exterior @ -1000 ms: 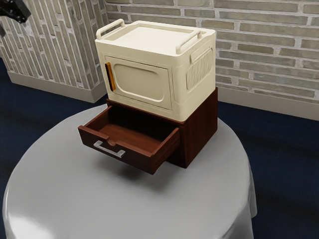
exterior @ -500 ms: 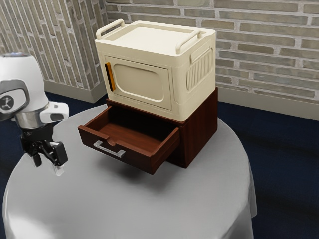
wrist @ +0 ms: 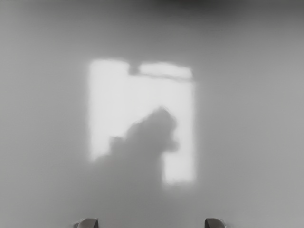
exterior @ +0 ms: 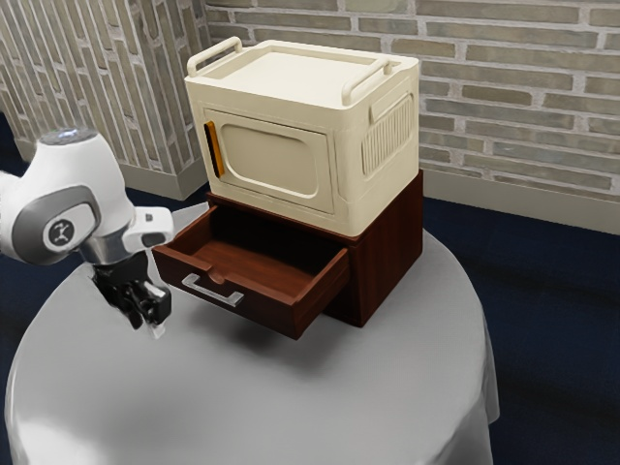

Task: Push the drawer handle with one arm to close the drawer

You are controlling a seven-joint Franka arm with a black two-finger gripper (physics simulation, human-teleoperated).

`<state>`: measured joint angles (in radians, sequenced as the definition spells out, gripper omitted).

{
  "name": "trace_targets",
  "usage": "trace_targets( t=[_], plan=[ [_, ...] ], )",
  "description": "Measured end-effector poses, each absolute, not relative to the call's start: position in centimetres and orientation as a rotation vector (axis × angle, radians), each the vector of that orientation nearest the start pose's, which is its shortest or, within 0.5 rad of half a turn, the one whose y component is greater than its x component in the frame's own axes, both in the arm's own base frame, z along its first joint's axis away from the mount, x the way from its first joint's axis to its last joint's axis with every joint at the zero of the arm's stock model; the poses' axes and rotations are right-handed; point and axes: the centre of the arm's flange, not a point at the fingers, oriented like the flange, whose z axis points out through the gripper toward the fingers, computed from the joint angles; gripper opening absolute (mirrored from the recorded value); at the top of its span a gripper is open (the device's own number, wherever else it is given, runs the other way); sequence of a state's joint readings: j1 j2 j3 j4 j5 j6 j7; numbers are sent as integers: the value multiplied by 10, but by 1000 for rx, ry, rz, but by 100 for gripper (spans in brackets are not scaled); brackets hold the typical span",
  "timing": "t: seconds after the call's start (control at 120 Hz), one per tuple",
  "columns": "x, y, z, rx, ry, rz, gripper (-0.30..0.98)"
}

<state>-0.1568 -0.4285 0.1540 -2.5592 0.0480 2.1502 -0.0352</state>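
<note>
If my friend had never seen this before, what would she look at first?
Probably the big cream box sitting on top of a red-brown cabinet. Under it, the drawer sticks out, wide open, with a shiny handle on its front. Then there's the white robot arm reaching in from the exterior view's left, its black gripper over the grey table.

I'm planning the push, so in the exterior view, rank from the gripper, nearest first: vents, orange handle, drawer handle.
1. Drawer handle: low, in front.
2. Orange handle: higher, set back.
3. Vents: toward the exterior view's right.
</note>
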Motion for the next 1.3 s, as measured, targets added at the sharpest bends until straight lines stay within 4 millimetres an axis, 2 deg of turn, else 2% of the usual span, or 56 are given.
trace_targets(
  t=[0.142,0.342,0.975,1.183,1.3],
  plan=[
    [416,0,401,-3162,-5,-32,2],
    [444,-7,393,-3150,-4,-54,-6],
    [514,-18,386,-3116,3,-110,-10],
    [529,-31,391,-3118,29,-137,-10],
    [540,-37,386,-3116,40,-134,-10]
  ],
)
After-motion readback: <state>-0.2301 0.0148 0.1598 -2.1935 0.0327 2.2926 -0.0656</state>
